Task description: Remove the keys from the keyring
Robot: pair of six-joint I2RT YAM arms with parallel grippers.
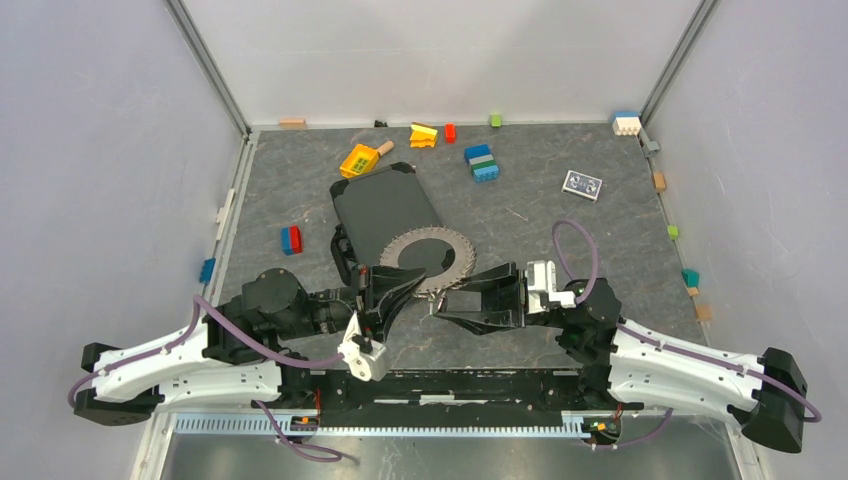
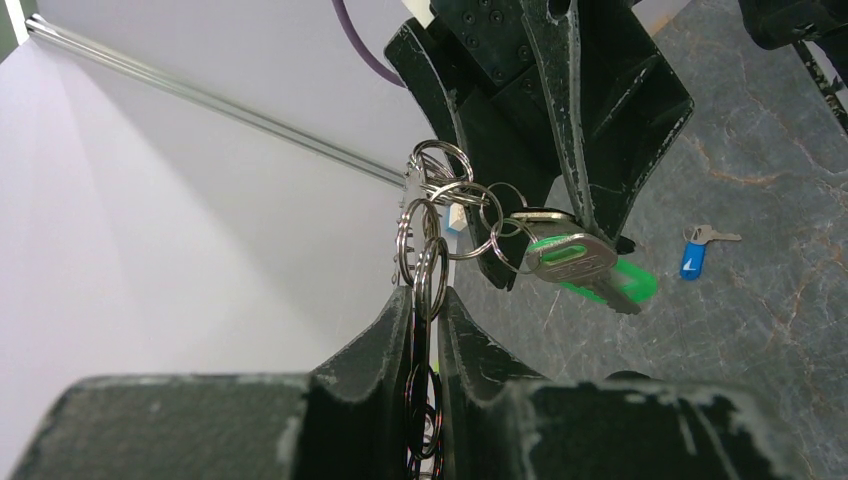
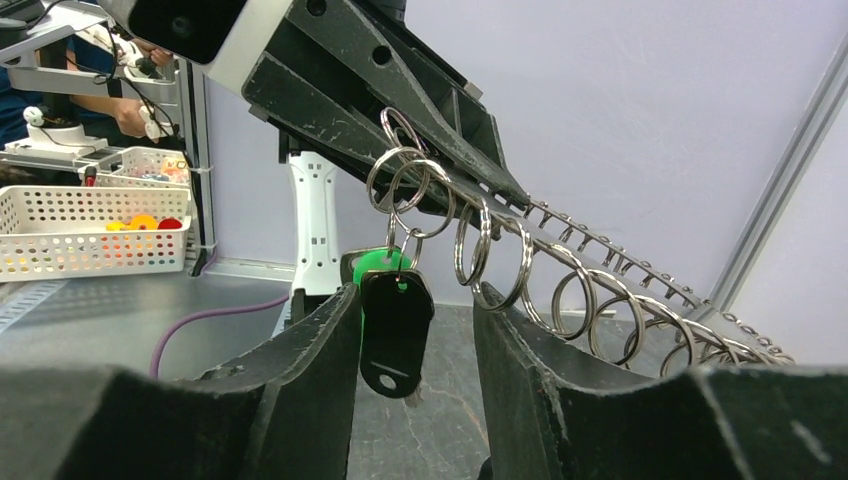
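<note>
The keyring (image 1: 460,255) looks like a toothed gear crowded with small split rings and lies partly raised at the table's middle. My left gripper (image 1: 415,283) is shut on its near edge; in the left wrist view its fingers (image 2: 430,295) pinch small split rings (image 2: 432,262). A metal key with a green tag (image 2: 570,255) hangs there. My right gripper (image 1: 436,302) is open, its fingers either side of a hanging black-headed key (image 3: 397,320) without touching it, the green tag (image 3: 385,265) behind. A blue-headed key (image 2: 693,260) lies loose on the table.
A black flat case (image 1: 385,205) lies just behind the keyring. Toy bricks (image 1: 482,163) are scattered along the back and sides, with a small card (image 1: 582,184) at the back right. A white perforated basket (image 3: 90,230) stands off the table.
</note>
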